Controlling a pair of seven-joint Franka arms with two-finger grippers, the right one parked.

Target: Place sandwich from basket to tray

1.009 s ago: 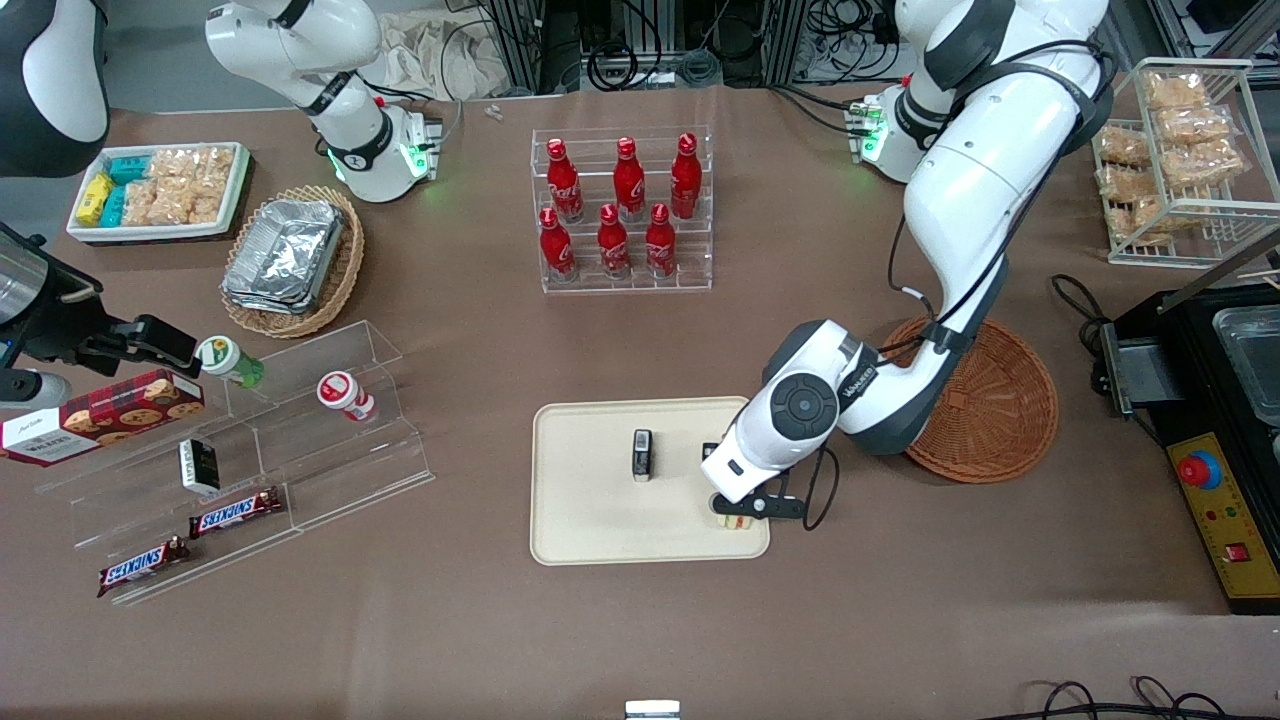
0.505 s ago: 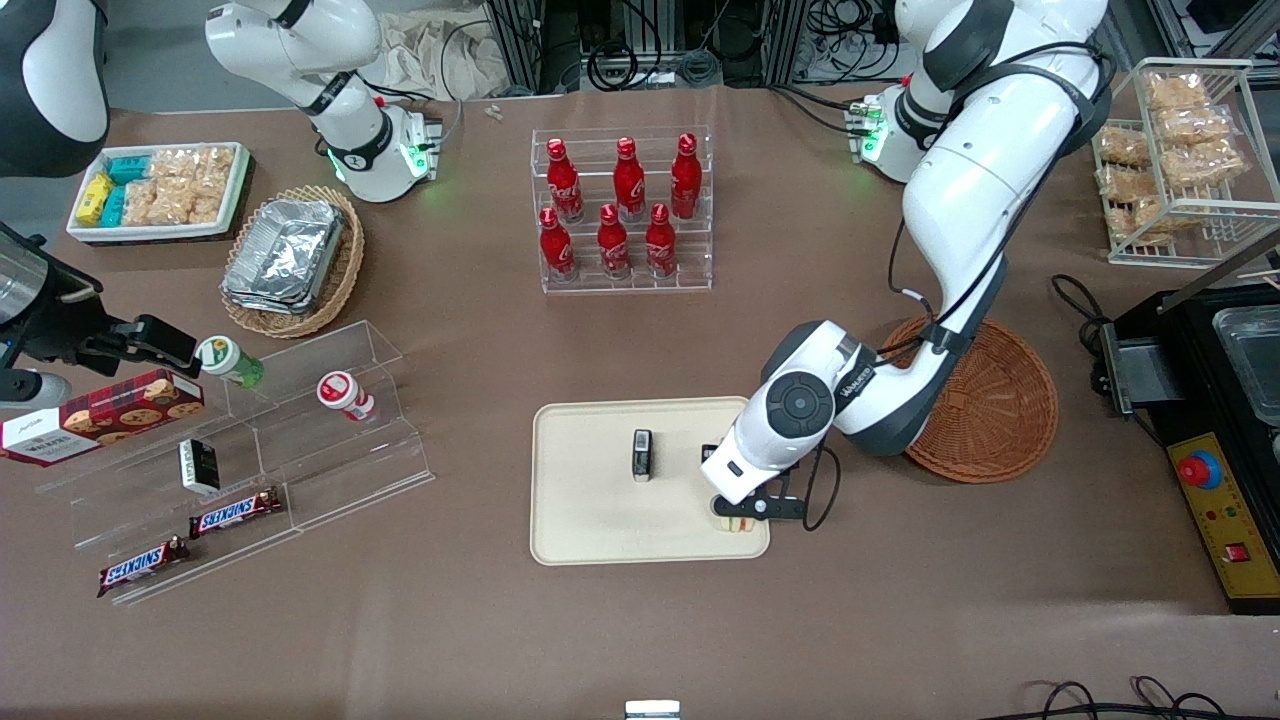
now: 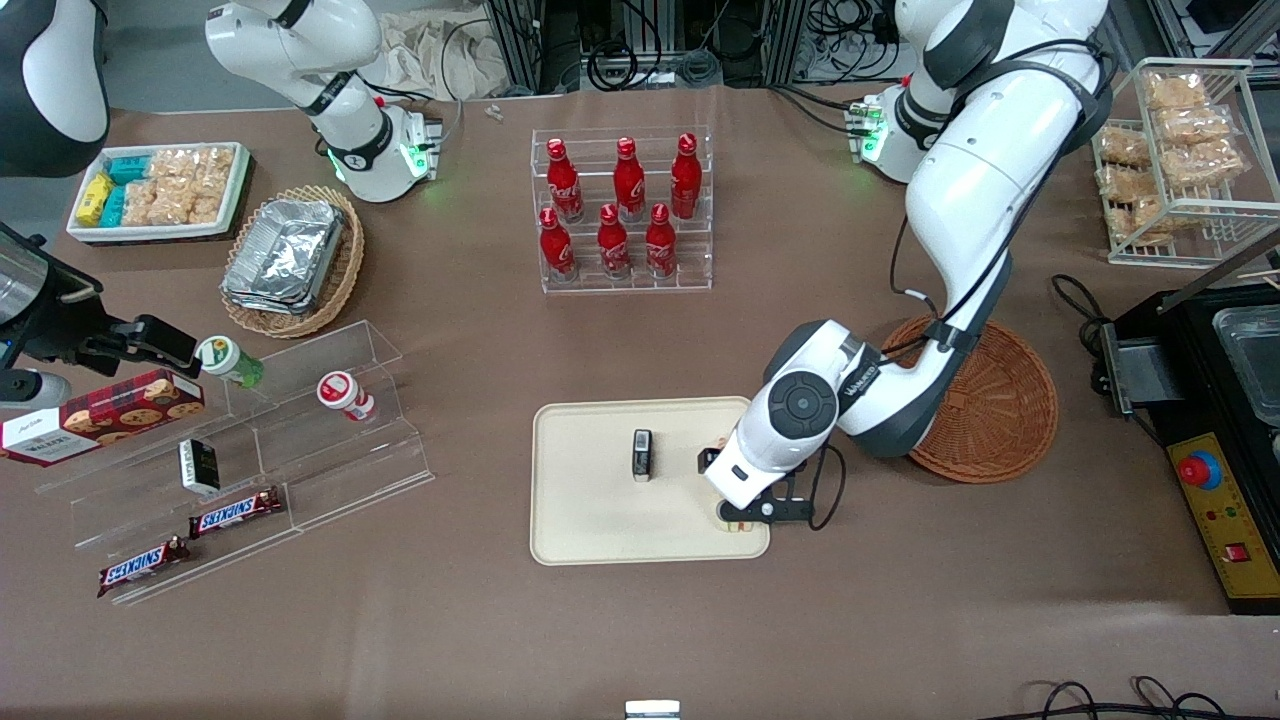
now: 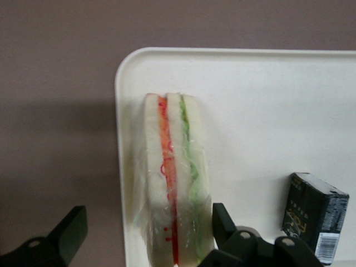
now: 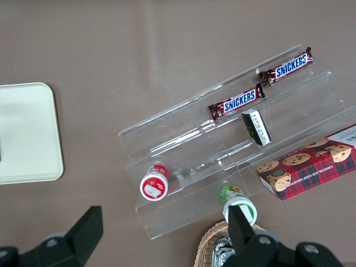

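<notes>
we see a brown desk (image 3: 640, 630) from the front, with the working arm bent low over a cream-beige tray (image 3: 590, 510). our hand (image 3: 745, 518) hangs just above the tray's corner nearest the basket (image 3: 1000, 415), a round reddish-brown wicker one that sits beside the tray toward the working arm's end of the desk. in the wrist view the hand (image 4: 142, 233) is spread wide, its two dark fingers (image 4: 69, 231) standing apart on either side of the sandwich (image 4: 172, 178) without touching it. the sandwich rests on the tray (image 4: 267, 111), on its edge along the tray's rim, wrapped in clear film, with white bread and orange and green filling lines showing. from the front only a sliver of the sandwich (image 3: 738, 524) peeks out under the hand. a small black box (image 4: 314, 216) stands on the tray near the sandwich; in the front view this box (image 3: 642, 455) sits close to the tray's middle.
</notes>
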